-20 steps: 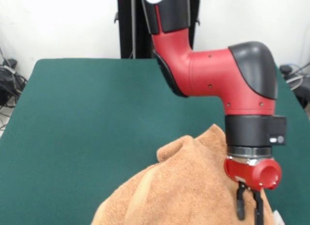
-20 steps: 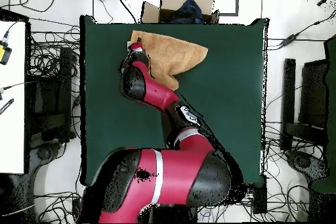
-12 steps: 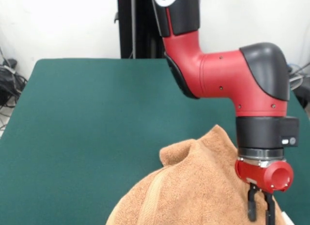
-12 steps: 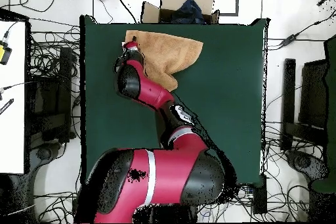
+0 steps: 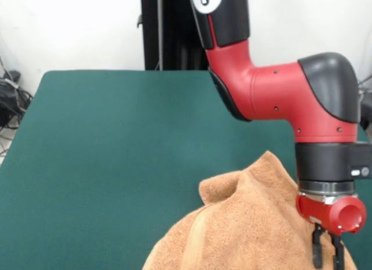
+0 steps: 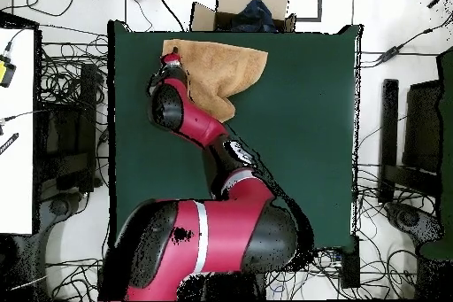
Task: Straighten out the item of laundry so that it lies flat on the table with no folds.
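Towel bunched, cut off below, pincer tips hidden.

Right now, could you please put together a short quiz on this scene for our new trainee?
1. True or false: the towel lies flat with no folds.
2. In the overhead view, the towel sits: A) mid-table, B) by the edge farthest from the robot's base, C) off the table.
3. In the front view, what stands right where the gripper comes down?

Key:
1. False; it is bunched, with a raised peak.
2. B.
3. The towel; the narrow-set jaws appear shut on it.
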`<state>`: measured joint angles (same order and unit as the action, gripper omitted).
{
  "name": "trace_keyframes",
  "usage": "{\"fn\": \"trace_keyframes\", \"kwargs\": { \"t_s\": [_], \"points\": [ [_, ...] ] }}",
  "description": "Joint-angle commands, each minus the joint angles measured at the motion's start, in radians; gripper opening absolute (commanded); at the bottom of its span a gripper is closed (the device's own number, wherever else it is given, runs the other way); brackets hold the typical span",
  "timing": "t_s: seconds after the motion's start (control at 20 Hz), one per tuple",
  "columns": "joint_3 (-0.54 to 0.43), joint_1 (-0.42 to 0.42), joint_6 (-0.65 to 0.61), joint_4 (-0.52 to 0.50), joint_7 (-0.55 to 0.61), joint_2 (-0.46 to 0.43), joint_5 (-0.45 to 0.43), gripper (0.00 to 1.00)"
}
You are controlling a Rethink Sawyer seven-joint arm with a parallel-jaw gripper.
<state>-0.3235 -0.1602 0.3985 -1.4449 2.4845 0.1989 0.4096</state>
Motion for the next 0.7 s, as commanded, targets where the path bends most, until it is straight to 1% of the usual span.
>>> {"fn": "trace_keyframes", "kwargs": {
  "t_s": [0.05, 0.25, 0.35, 0.5, 0.6, 0.65, 0.7],
  "points": [
    [-0.155, 0.045, 0.019, 0.053, 0.269, -0.082, 0.059, 1.0],
    [-0.189, 0.066, 0.033, 0.128, 0.261, -0.116, 0.088, 1.0],
    [-0.179, 0.089, 0.038, 0.15, 0.245, -0.12, 0.138, 1.0],
    [-0.153, 0.096, 0.026, 0.119, 0.231, -0.098, 0.168, 1.0],
    [-0.088, 0.087, -0.005, -0.015, 0.225, -0.02, 0.169, 1.0],
    [-0.034, 0.089, -0.037, -0.109, 0.21, 0.043, 0.175, 1.0],
    [0.051, 0.125, -0.087, -0.176, 0.163, 0.099, 0.212, 1.0]
  ]
}}
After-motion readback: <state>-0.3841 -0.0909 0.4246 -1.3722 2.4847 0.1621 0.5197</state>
